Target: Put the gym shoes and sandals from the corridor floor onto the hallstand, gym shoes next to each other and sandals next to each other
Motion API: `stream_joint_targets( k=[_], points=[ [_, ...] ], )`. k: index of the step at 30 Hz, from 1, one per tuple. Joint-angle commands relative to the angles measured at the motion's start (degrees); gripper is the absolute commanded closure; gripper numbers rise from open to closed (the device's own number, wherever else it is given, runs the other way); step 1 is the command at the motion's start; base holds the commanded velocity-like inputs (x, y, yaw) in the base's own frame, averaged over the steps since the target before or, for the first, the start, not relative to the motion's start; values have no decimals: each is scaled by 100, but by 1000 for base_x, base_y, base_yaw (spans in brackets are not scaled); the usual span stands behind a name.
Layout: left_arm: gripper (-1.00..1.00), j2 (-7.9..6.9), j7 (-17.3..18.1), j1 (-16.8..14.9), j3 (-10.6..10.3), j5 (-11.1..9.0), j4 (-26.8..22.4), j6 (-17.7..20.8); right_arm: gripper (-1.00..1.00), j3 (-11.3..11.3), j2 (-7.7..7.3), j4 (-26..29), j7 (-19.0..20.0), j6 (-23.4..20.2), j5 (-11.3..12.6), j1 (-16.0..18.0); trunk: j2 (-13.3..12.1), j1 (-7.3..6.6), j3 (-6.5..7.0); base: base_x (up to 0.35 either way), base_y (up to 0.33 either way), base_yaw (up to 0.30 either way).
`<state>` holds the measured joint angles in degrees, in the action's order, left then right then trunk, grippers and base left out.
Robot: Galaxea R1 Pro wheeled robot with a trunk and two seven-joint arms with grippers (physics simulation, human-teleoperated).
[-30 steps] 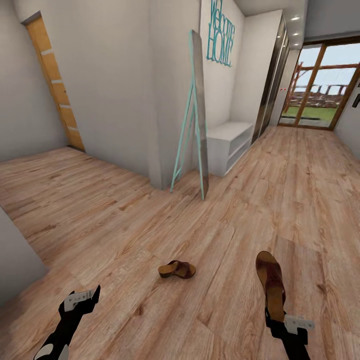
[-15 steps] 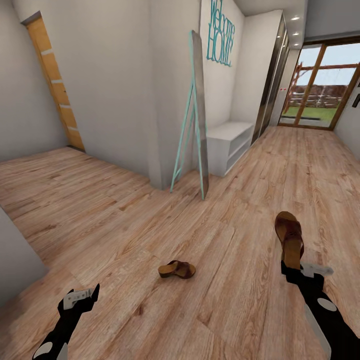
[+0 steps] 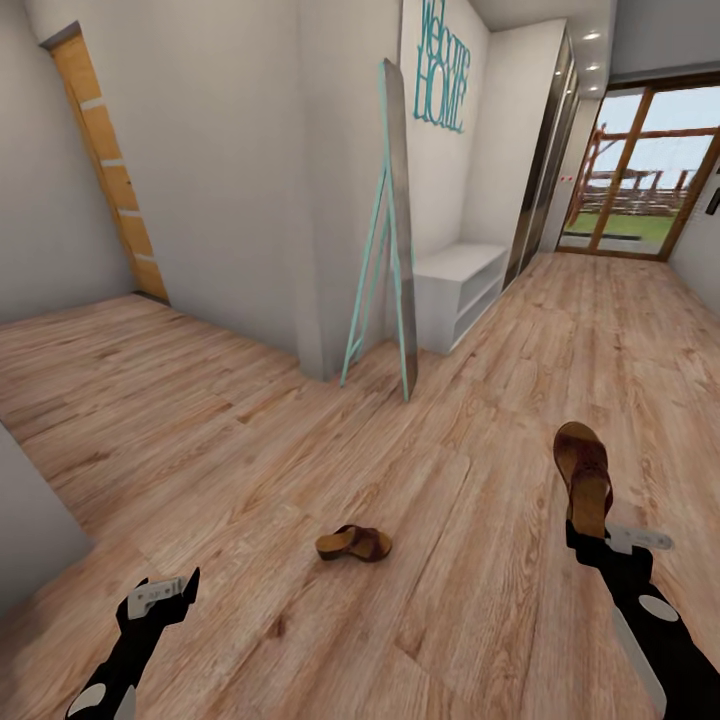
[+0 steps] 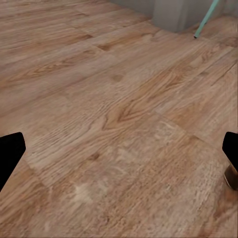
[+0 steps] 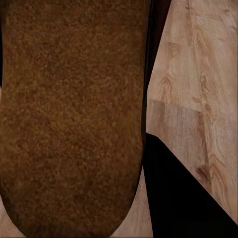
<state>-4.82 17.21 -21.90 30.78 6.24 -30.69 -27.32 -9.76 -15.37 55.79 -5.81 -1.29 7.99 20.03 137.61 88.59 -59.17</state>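
**Listener:** Where are you, and what surrounds you?

**Operator:** Wood-plank floor (image 3: pixel 250 440) runs through a pale-walled corridor, seen from my head camera. Ahead stands a teal-framed mirror (image 3: pixel 395 230) leaning by the wall corner, and beyond it a low white bench (image 3: pixel 455 290) under a teal "Welcome Home" sign (image 3: pixel 443 65). Far off, a glass door (image 3: pixel 640 175) shows a garden. I cannot tell from here whether that bench is the shoe rack; I see no upper shelves on it.

**Listener:** What are your grippers doing?

**Operator:** My right gripper (image 3: pixel 590 530) is clamped on one sandal (image 3: pixel 584 475), raised off the floor with its toe pointing away from me. In the right wrist camera its brown footbed (image 5: pixel 74 119) sits close against the lens. My left gripper (image 3: pixel 160 595) hangs low with its fingers spread, holding nothing.

**Listener:** And the other sandal?

**Operator:** The second sandal (image 3: pixel 354 542) lies on the floor between my arms, nearer the left, well apart from either gripper.

**Listener:** How would you handle this step well?

**Operator:** I judge the task is early; no gym shoes are in sight. I would keep the right grip firm and level, then bring the left arm down over the second sandal, closing across its thick sole rather than the thin strap, so both travel together.
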Motion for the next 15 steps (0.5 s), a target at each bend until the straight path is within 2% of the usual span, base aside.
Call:
stream_joint_targets(
  k=[1, 6, 15],
  points=[
    [-100, 6, 36, -7, 49, 57, 2, -26, 100, 10, -2, 8, -25, -11, 79, 1, 2, 2, -5, 283, 0, 0],
    [-100, 7, 46, -7, 50, 53, 1, -27, 100, 3, 4, 16, -25, -9, 80, 1, 2, 2, -5, 315, 0, -79],
    [-100, 8, 54, -7, 51, 52, 1, -27, 100, 1, 4, 18, -29, -3, 80, 1, 2, 2, -5, 335, 0, -246]
  ],
)
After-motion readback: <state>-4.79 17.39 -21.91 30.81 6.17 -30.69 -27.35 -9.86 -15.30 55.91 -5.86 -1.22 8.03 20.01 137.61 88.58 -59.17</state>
